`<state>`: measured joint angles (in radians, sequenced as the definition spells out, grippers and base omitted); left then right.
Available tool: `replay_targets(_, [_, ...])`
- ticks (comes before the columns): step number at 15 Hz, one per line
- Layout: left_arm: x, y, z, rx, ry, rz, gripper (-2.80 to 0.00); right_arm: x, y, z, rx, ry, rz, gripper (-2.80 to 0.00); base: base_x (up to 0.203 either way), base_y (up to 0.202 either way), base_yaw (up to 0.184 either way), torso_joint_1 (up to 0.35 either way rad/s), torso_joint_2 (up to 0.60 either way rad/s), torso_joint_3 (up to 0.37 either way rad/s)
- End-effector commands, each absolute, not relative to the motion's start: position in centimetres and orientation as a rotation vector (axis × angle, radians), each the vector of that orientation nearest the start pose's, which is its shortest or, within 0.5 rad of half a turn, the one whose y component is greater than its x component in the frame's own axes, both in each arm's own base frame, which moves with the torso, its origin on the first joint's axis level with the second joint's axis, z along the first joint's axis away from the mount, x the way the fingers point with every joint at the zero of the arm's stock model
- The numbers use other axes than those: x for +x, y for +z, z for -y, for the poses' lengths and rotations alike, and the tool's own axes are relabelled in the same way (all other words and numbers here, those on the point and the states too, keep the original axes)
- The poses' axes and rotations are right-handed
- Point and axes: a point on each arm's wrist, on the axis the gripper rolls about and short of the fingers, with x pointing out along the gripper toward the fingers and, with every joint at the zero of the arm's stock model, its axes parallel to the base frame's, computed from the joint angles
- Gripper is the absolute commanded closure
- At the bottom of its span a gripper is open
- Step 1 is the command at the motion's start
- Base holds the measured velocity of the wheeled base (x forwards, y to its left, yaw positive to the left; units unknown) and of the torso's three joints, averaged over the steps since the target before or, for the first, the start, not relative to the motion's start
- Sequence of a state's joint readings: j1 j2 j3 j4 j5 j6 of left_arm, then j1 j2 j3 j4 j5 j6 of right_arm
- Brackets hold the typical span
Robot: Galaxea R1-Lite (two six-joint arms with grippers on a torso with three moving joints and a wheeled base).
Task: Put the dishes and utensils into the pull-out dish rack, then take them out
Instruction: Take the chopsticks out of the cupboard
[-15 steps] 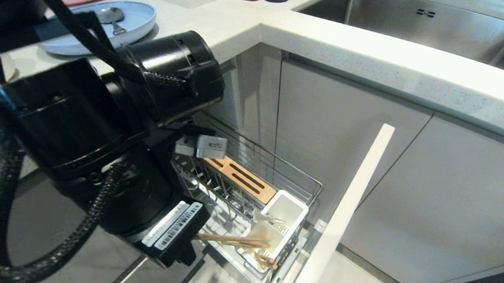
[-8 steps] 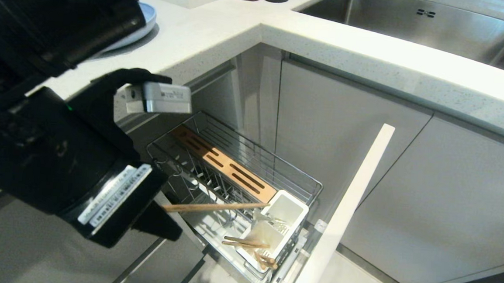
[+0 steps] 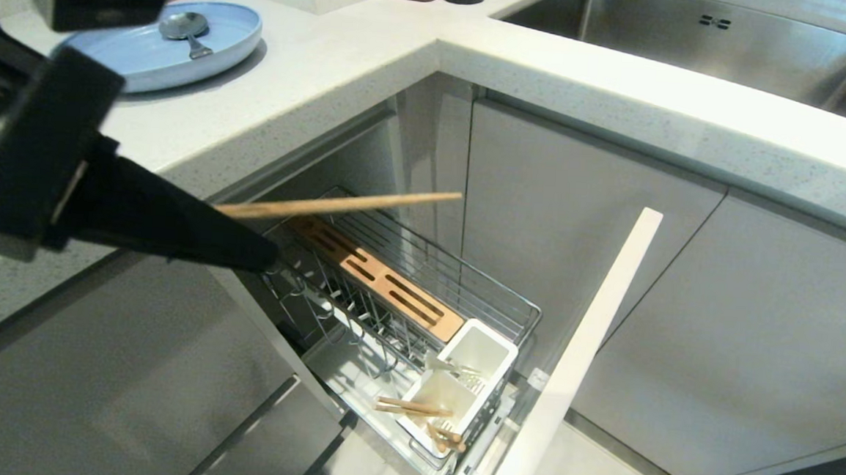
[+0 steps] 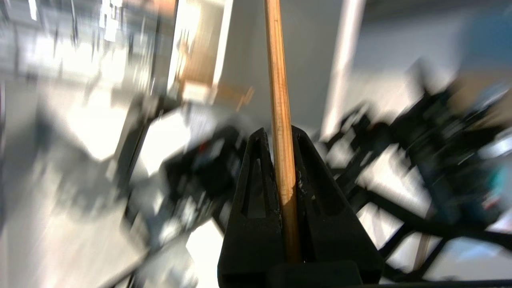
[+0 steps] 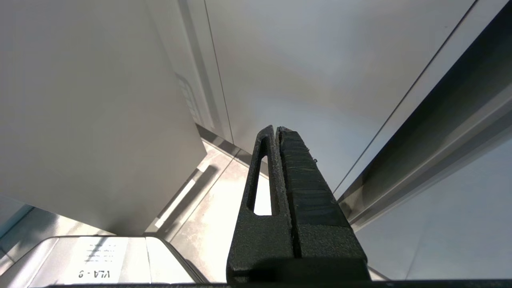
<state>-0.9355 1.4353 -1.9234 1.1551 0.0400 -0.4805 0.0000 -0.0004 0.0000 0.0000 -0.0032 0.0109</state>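
Chopstick [image 3: 340, 204] is clamped in your left gripper [image 3: 264, 257], held nearly level above the pull-out dish rack [image 3: 418, 318], tip toward the cabinet fronts. Second chopstick [image 3: 412, 407] lies across the near white cup [image 3: 442, 407], and the light-blue plate [image 3: 214, 56] with a spoon [image 3: 184, 28] sits up on the counter [image 3: 345, 64]. Your right gripper [image 5: 277, 130] is pressed closed on nothing, parked by the cabinet doors

left arm [image 3: 32, 147]: black housing, grey camera box | fingers [image 5: 294, 192]: black, slotted, textured, tapered
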Motion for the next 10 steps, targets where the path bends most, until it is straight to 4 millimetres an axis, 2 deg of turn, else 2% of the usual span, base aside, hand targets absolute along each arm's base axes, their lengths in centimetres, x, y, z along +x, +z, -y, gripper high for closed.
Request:
replay_targets(1, [7.9,40.4,10.3,-0.221,-0.715,-0.624,0.00,-2.3,7.5,0.0,0.011,-0.003,-0.002,0.00,0.000,0.000,0.000,0.000,0.00,0.000])
replay_targets(6, [8.9,43.2,8.0,-0.378,-0.481,-0.298,0.00,-2.3,7.5,0.0,0.011,-0.003,-0.002,0.00,0.000,0.000,0.000,0.000,0.00,0.000])
replay_targets(10, [11.3,44.3,6.4,-0.448,-0.229,-0.138,0.00,-2.3,7.5,0.0,0.011,-0.003,-0.002,0.00,0.000,0.000,0.000,0.000,0.00,0.000])
